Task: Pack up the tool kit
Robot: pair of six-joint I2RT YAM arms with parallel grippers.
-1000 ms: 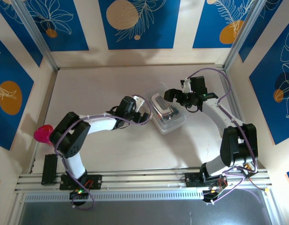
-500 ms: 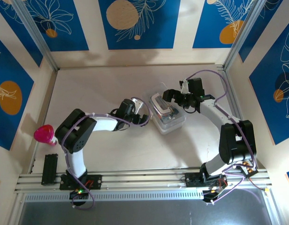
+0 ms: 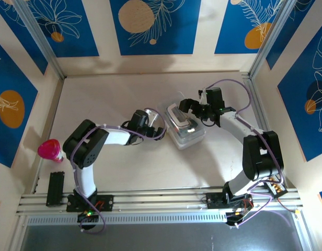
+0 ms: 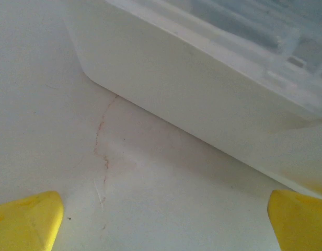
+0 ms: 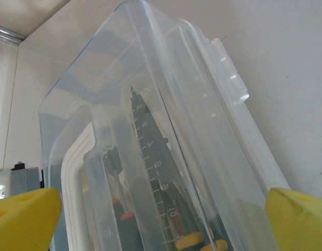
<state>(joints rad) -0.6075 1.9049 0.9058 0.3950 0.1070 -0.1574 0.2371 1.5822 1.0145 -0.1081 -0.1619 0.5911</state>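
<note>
Reaching in from 9 o'clock, the left gripper (image 3: 157,124), spread wide, sits just short of the clear lidded box (image 3: 186,128) mid-table (image 3: 98,99), with bare surface toward 10 o'clock. The right gripper (image 3: 191,106), equally wide, hovers over the box's 1 o'clock end. Its wrist camera shows yellow and red tool handles (image 5: 186,241) inside.
</note>
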